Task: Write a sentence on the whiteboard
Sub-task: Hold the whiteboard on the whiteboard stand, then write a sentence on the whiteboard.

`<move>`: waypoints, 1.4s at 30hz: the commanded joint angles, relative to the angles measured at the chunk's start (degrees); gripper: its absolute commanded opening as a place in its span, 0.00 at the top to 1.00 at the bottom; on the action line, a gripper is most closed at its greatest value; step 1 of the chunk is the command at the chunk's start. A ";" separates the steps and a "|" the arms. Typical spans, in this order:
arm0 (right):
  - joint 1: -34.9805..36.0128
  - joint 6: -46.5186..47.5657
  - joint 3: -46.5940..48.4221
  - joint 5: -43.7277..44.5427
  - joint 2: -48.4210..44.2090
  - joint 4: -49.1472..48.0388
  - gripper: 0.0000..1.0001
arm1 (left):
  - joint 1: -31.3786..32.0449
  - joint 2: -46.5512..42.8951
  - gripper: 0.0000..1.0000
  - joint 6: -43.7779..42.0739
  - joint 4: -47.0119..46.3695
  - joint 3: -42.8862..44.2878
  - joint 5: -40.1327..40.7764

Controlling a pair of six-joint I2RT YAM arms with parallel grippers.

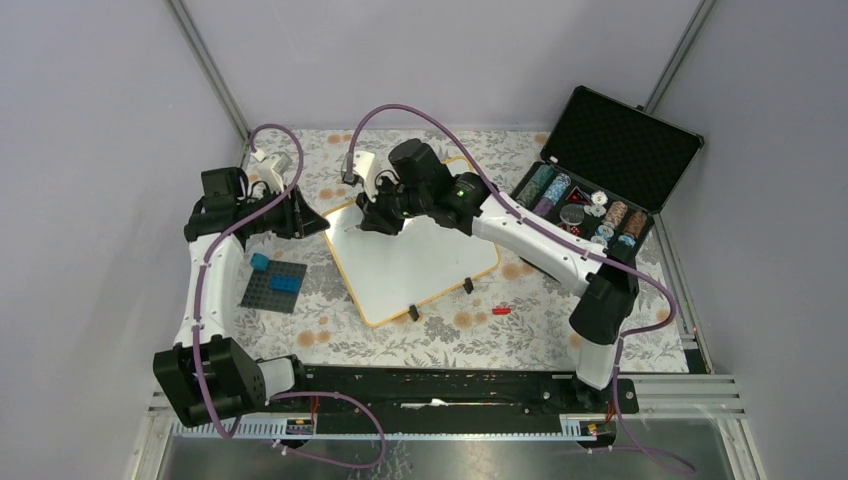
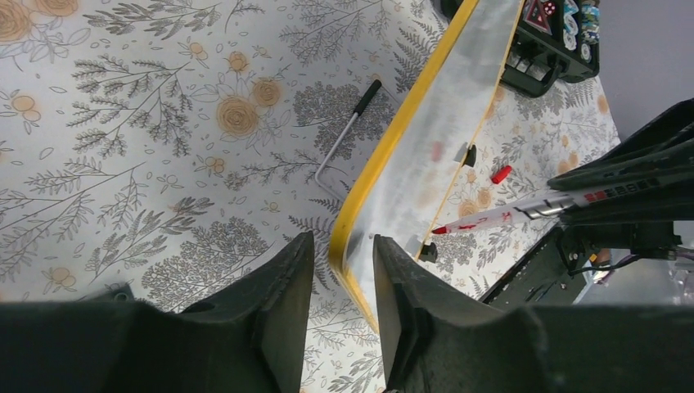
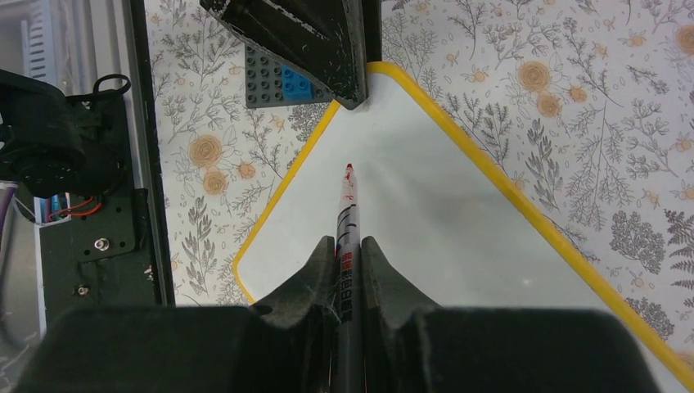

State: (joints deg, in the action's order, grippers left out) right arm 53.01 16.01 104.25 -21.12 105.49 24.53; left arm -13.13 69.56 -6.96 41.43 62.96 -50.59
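Note:
The whiteboard (image 1: 425, 262), white with a yellow rim, lies tilted in the middle of the table. Its surface (image 3: 425, 205) is blank and the sentence does not show. My left gripper (image 2: 344, 241) stands at the board's left corner (image 1: 322, 224). Its jaws are open, one on each side of the yellow rim (image 2: 353, 214), with a gap on the outer side. My right gripper (image 3: 348, 244) is shut on a red marker (image 3: 347, 214), over the board's left part (image 1: 372, 222). The marker's red tip points at the corner where the left fingers (image 3: 327, 49) sit.
An open black case (image 1: 622, 140) with poker chips stands at the back right. A grey baseplate (image 1: 262, 295) with blue bricks lies left of the board. A red cap (image 1: 501, 311) lies near the board's front edge. The board's wire stand shows over the floral cloth.

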 commanded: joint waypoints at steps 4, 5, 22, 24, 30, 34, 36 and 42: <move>0.84 -2.04 4.09 -2.67 1.96 -2.29 1.00 | -0.23 1.05 0.70 -0.02 -2.49 1.79 -3.79; 0.86 -2.22 4.22 -2.82 2.11 -2.26 1.00 | -0.21 1.02 0.71 -0.14 -2.49 1.79 -3.86; 1.35 -3.07 6.49 -2.80 5.08 -2.33 1.00 | -0.23 1.11 0.87 -0.34 -2.49 1.47 -4.55; 1.26 -3.17 6.93 -2.37 5.61 -2.39 1.00 | -0.22 1.11 0.89 -0.29 -2.50 1.48 -4.48; 1.30 -3.35 7.77 -1.67 6.75 -2.27 1.00 | -0.23 1.13 0.93 -0.25 -2.50 1.29 -4.19; 1.30 -2.59 7.09 0.31 6.62 -2.22 1.00 | -0.25 1.18 0.95 -0.25 -2.52 1.32 -3.91; 1.34 -1.95 6.54 1.34 6.29 -2.28 1.00 | -0.23 1.27 0.96 -0.25 -2.63 1.26 -3.67; 1.12 -0.03 4.86 4.73 5.06 -2.21 1.00 | -0.23 1.46 1.00 -0.18 -2.60 1.41 -2.89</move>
State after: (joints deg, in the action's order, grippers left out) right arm 53.98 13.72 109.10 -21.34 112.40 23.49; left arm -13.15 71.09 -6.87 40.93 62.96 -53.30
